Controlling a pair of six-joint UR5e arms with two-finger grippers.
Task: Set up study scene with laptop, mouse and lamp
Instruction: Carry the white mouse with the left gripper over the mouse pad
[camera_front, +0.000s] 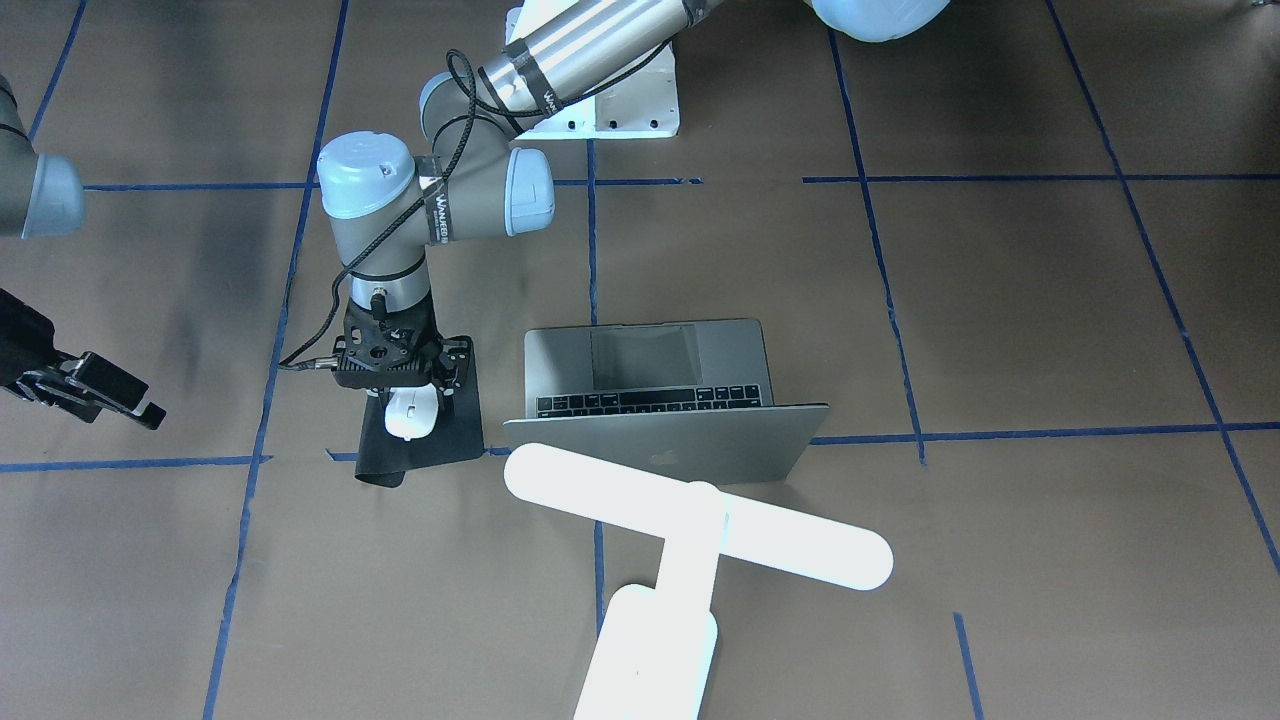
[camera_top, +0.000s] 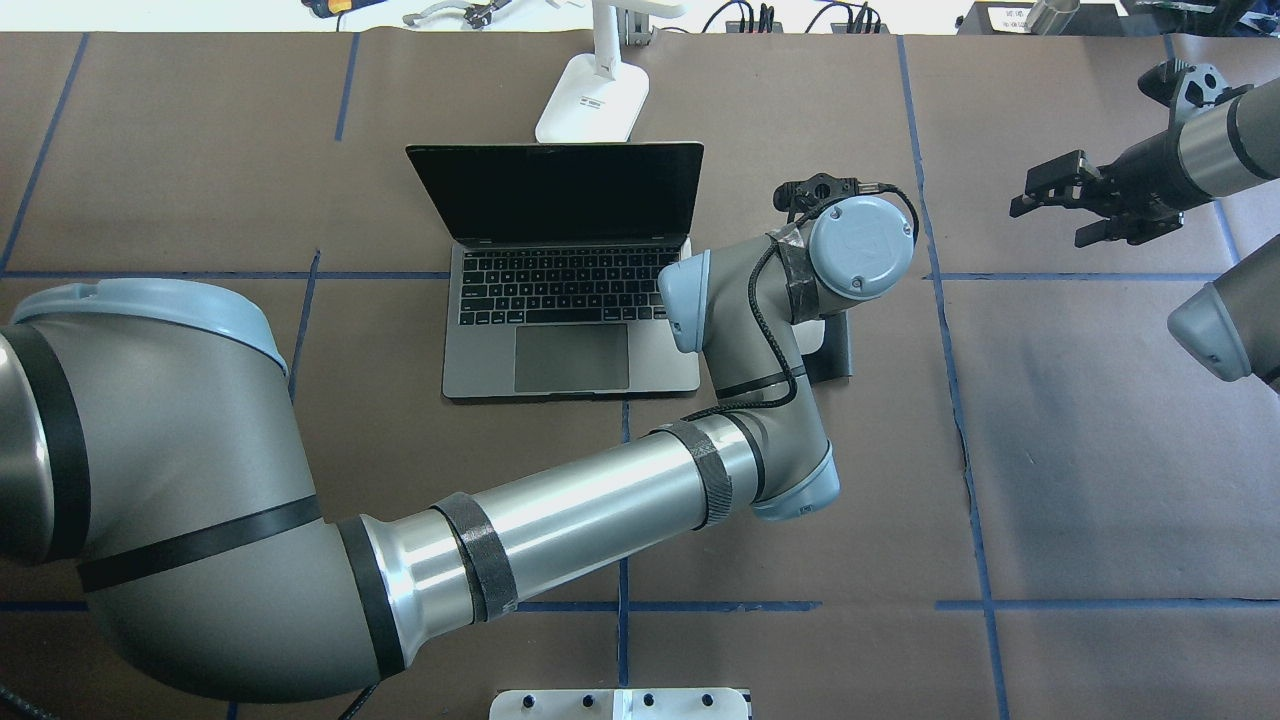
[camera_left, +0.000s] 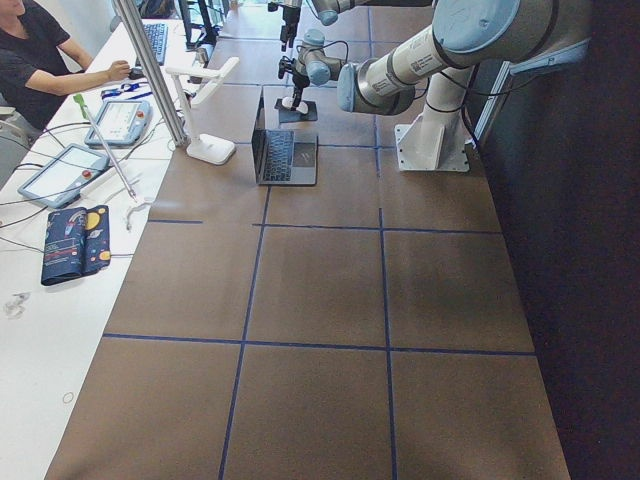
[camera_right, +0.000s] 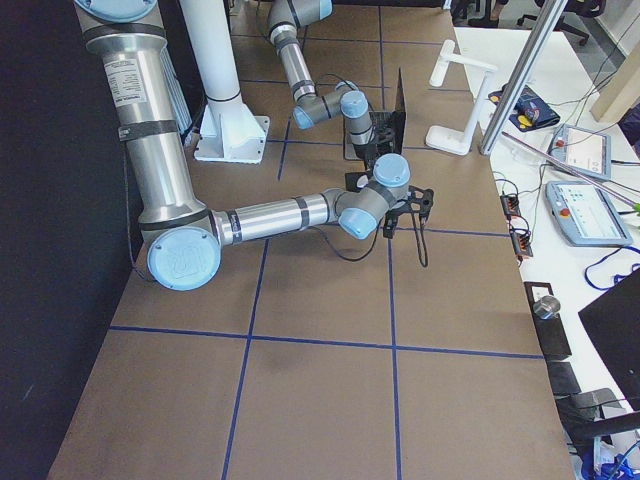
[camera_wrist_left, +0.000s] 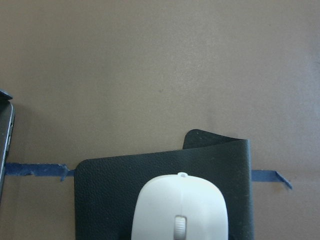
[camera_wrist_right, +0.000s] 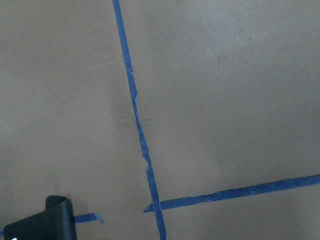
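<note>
1. Mouse (camera_wrist_left: 180, 212) lies flat on the black mouse pad (camera_wrist_left: 102, 200). It is white and oval, and its scroll wheel shows at 6 o'clock in my left wrist view.
2. That wrist view shows the pad's far corner curled up at the mouse's 1 o'clock. The laptop (camera_wrist_left: 5, 140) edge sits at 9 o'clock.
3. The front-facing view adds what the wrist view lacks. My left claw (camera_front: 412, 390) is straight over the mouse's robot-side end, with a dark finger at either side of it. Whether those fingers press the mouse or stand clear of it, I cannot tell.
4. In the overhead view my own left wrist covers the mouse almost wholly. The pad peeks out beneath the wrist, just beside the laptop at its 3 o'clock.
5. The laptop stands open with its screen dark and its keys toward the robot. In the overhead view the lamp (camera_top: 590, 100) has its base just behind the lid at 12 o'clock. In the front-facing view its long bar head glows white.
6. My right claw (camera_top: 1050, 212) hangs above the table (camera_top: 1050, 420), well apart from the pad at its 2 o'clock. Its fingers are spread and hold nothing.
7. My right wrist view shows blue tape lines (camera_wrist_right: 135, 110) crossing the brown top. The pad's curled corner is at 7 o'clock there.
</note>
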